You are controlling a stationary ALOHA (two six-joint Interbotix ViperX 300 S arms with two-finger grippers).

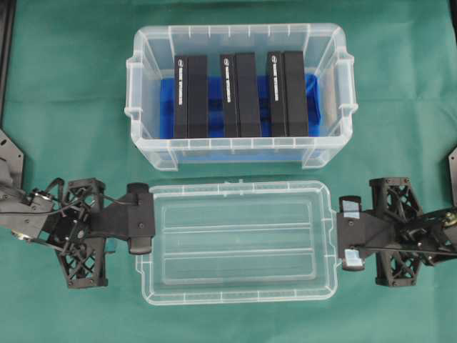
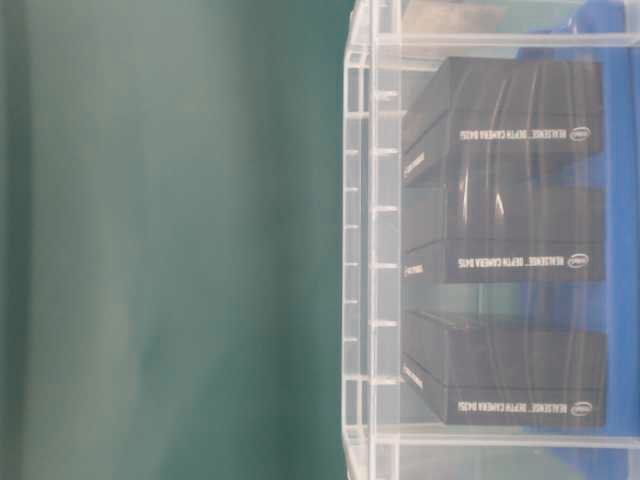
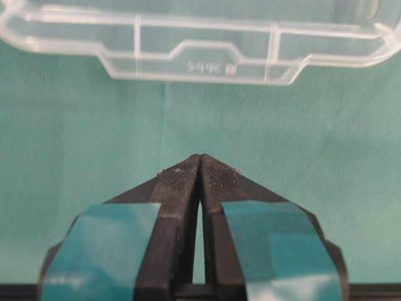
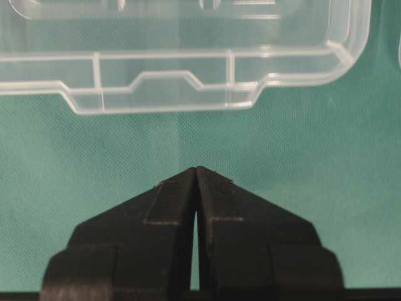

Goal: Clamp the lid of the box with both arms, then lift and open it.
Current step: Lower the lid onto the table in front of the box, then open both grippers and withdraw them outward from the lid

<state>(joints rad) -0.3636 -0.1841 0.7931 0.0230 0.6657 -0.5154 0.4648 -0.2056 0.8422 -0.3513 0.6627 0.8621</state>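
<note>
Surface: green cloth point(image 1: 71, 107) covers the whole work area under both arms.
Left gripper point(image 3: 199, 164): fingertips pressed together with only a thin slit behind them, nothing between them; teal tape on both fingers point(image 3: 100, 244). In the wrist view the tip sits over bare cloth.
Right gripper point(image 4: 197, 170): fingertips likewise pressed together, holding nothing, tip over bare cloth.
Lid point(image 1: 235, 243): flat on the cloth between the two claws, clear, ribbed centre facing up. Its short-side tab lies ahead of each tip in the wrist views, a strip of cloth showing between tip and tab. From overhead the left claw point(image 1: 140, 229) appears at the lid's left edge and the right claw point(image 1: 350, 234) at its right edge; whether they touch cannot be told from that view.
Box point(image 1: 239, 93): open, just beside the lid's far long edge.
Box contents: three black slabs point(image 1: 241, 94) upright side by side on a blue base point(image 1: 166, 107); white lettering on their edges.
</note>
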